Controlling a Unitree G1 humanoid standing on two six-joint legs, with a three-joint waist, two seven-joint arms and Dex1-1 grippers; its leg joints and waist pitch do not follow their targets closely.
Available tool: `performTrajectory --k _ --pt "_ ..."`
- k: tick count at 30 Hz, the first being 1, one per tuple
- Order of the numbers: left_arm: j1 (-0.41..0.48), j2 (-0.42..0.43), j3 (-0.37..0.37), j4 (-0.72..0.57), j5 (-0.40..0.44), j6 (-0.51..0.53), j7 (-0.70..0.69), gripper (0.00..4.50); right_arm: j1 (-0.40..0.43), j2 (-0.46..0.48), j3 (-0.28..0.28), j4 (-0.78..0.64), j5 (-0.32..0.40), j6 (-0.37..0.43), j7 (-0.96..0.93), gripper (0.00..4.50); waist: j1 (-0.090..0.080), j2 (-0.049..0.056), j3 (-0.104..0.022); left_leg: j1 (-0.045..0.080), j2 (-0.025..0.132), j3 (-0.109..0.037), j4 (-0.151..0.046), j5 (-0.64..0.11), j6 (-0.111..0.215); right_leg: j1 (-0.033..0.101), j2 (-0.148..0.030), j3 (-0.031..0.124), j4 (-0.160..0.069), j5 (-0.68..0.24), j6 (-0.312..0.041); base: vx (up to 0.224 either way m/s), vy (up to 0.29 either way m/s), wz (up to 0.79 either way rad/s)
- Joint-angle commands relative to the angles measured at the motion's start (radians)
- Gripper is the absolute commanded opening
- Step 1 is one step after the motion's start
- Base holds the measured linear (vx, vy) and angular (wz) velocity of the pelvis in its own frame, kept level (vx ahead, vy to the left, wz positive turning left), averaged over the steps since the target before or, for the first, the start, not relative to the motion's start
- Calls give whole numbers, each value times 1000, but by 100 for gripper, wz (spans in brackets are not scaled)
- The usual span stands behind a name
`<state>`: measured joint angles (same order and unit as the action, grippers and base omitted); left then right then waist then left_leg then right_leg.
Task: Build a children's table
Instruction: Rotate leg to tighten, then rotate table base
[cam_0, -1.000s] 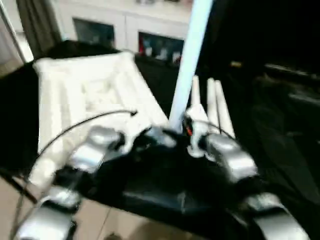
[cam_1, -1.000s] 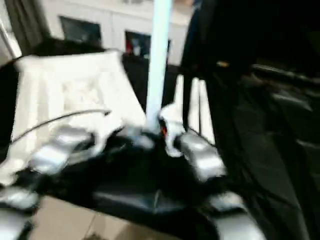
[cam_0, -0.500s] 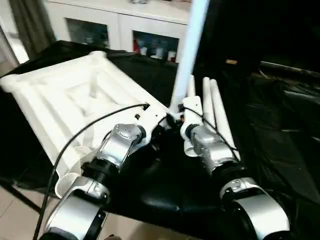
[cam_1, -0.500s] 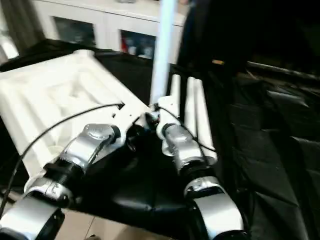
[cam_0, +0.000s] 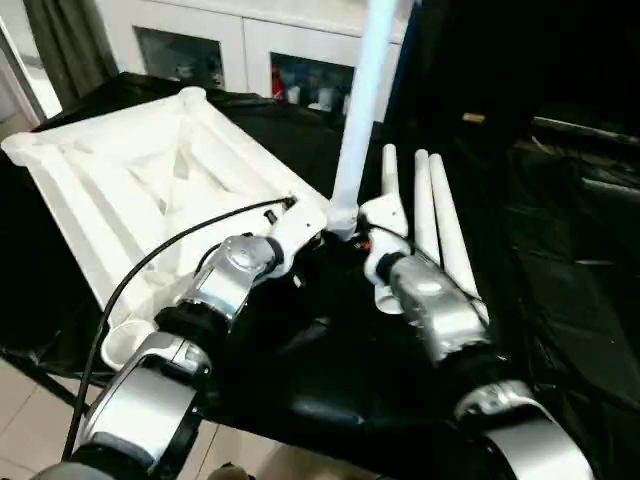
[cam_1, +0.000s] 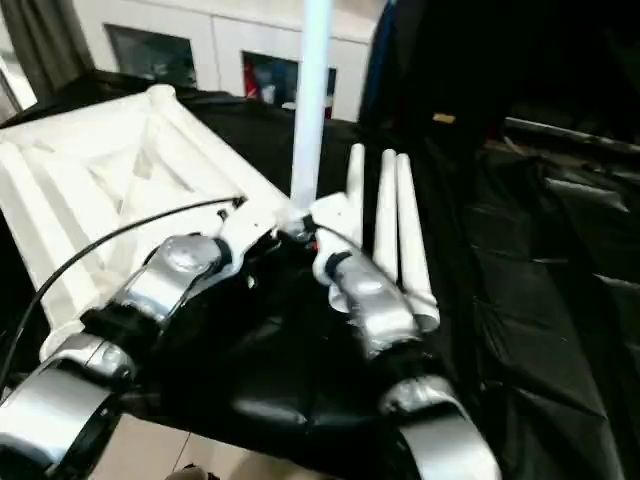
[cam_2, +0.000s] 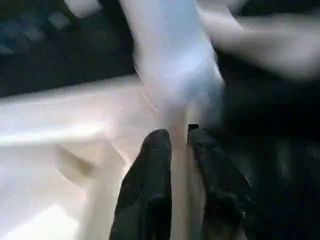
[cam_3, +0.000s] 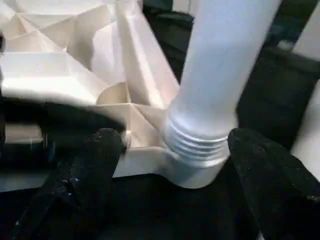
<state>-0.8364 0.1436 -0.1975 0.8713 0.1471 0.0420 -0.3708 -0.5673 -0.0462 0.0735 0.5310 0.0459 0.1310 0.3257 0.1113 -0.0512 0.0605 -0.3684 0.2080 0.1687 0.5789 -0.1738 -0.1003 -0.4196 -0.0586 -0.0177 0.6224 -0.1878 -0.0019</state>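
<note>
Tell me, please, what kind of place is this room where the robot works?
Probably a room in a home or a lab set up like one. A white cabinet with glass doors stands behind, a dark curtain hangs beside it, and the floor looks tiled. A black sheet covers the work surface.

Smooth white plastic tabletop (cam_0: 130, 190), shiny black sheet (cam_0: 560, 260)
</note>
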Motion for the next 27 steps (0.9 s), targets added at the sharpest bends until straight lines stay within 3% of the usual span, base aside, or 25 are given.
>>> performTrajectory --k 1,3,6,8,9,10,12,13,14,15,17,18,19,21,25,27 --pt "-34 12 45 0 -5 -8 95 98 31 -12 0 -88 7 50 8 381 1 12 -77 11 5 2 -55 -112 32 72 -52 26 -52 105 -210 0 0 0" --pt "-18 42 84 -32 9 26 190 98 57 -8 13 -145 6 88 10 381 -2 10 -75 12 5 2 -58 -139 22 72 -54 26 -57 43 -202 0 0 0" --pt "26 74 109 -106 22 57 231 144 67 -2 29 -158 1 106 13 381 -8 12 -74 11 6 0 -60 -162 8 68 -56 26 -62 -24 -193 0 0 0" --pt "92 103 140 -216 39 93 262 145 78 5 46 -172 -2 122 15 381 -14 9 -71 8 13 -1 -63 -169 0 67 -58 25 -59 -33 -200 0 0 0" --pt "135 117 161 -291 49 117 275 166 82 11 52 -175 -1 131 15 381 -16 14 -72 11 15 -1 -62 -170 -1 64 -58 25 -57 -32 -201 0 0 0" --pt "172 128 180 -354 56 137 288 182 88 16 56 -183 -2 142 14 381 -18 10 -69 8 13 0 -62 -166 2 62 -56 26 -60 -31 -198 0 0 0" --pt "260 146 227 -508 70 184 313 190 92 25 64 -188 -4 159 17 381 -19 17 -69 9 15 0 -64 -161 0 57 -53 25 -58 -13 -202 0 0 0" --pt "275 149 236 -534 74 193 318 193 93 27 66 -189 -4 161 17 381 -17 14 -65 10 17 0 -66 -179 -3 56 -54 24 -59 -36 -200 0 0 0" --pt "341 158 271 -647 85 227 334 202 92 33 72 -183 -7 167 18 381 -19 16 -64 12 20 1 -67 -193 -7 53 -56 24 -59 -49 -200 0 0 0" --pt "397 161 304 -740 99 255 351 215 89 39 77 -175 -10 168 17 381 -22 10 -57 10 21 0 -72 -220 -10 51 -54 23 -65 -89 -191 0 0 0" --pt "441 163 327 -814 111 279 368 234 85 45 82 -168 -11 169 13 381 -21 13 -54 11 20 -1 -75 -248 -12 47 -54 24 -70 -138 -175 0 0 0" --pt "482 162 348 -875 114 281 378 239 81 51 87 -159 -14 170 10 381 -18 7 -51 18 17 4 -73 -271 -11 36 -49 26 -79 -176 -159 0 0 0" --pt "528 162 369 -932 145 279 407 249 77 57 92 -152 -16 171 5 381 -17 8 -50 12 18 -1 -78 -275 -13 41 -52 26 -77 -189 -150 0 0 0" --pt "612 156 428 -1015 197 297 480 272 72 65 101 -146 -19 177 7 381 -20 10 -50 8 20 -3 -79 -266 -15 42 -52 26 -75 -165 -139 0 0 0" --pt "689 155 512 -1044 214 365 527 305 72 66 105 -153 -20 182 5 381 -23 10 -50 7 12 -1 -73 -224 -10 41 -44 26 -69 -84 -134 0 0 0" --pt "728 165 529 -1055 228 404 535 320 74 65 105 -159 -20 184 2 381 -21 11 -48 7 11 -2 -74 -232 -9 40 -44 26 -71 -98 -130 0 0 0"
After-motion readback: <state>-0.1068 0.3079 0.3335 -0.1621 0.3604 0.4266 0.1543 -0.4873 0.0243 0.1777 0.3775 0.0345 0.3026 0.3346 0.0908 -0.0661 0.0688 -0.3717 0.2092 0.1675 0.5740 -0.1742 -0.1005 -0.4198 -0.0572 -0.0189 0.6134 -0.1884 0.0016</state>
